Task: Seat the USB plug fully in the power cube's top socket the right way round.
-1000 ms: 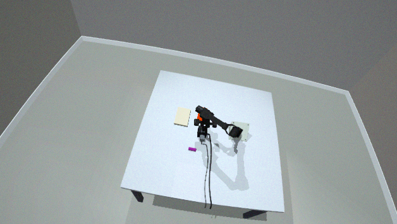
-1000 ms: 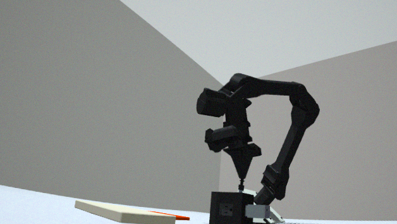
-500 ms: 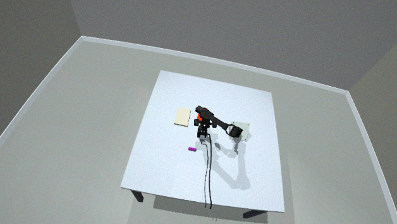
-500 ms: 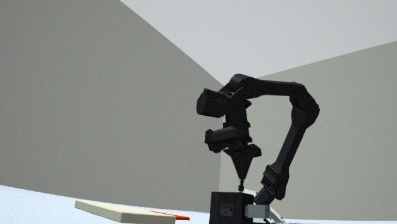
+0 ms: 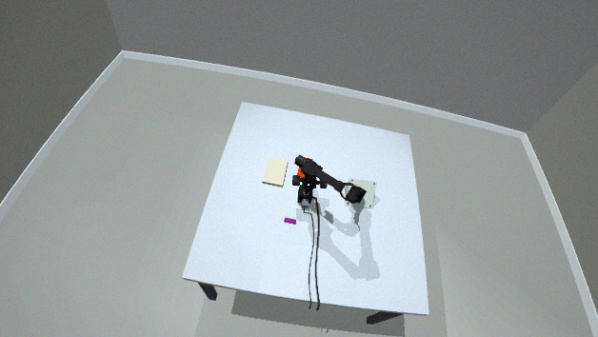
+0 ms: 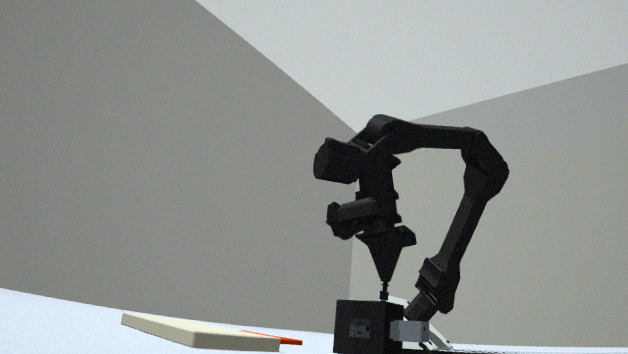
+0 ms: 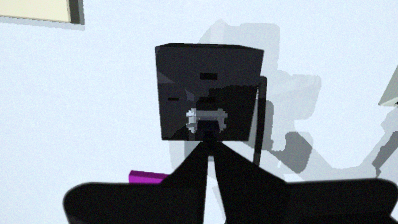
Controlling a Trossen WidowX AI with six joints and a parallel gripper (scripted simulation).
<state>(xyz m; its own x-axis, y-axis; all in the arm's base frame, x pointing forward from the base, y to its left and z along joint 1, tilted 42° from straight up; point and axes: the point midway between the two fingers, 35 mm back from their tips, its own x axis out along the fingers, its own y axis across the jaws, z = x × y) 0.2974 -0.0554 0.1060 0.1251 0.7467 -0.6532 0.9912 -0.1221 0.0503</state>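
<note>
Top: arm bent over mid-table, gripper (image 5: pixel 305 204) pointing down near a small purple block (image 5: pixel 289 220), cream pad (image 5: pixel 275 171) off to one side, two dark cables (image 5: pixel 312 257) trailing to the table (image 5: pixel 390 267) edge. Exterior: fingers tapered to a point straight above the black power cube (image 6: pixel 367 326), clamped on the USB plug (image 6: pixel 384 294) standing upright out of the cube's top. Wrist: fingers pinched together on the plug, silvery socket surround (image 7: pixel 206 120) visible on the top face just beyond the tips, plug body itself mostly hidden.
</note>
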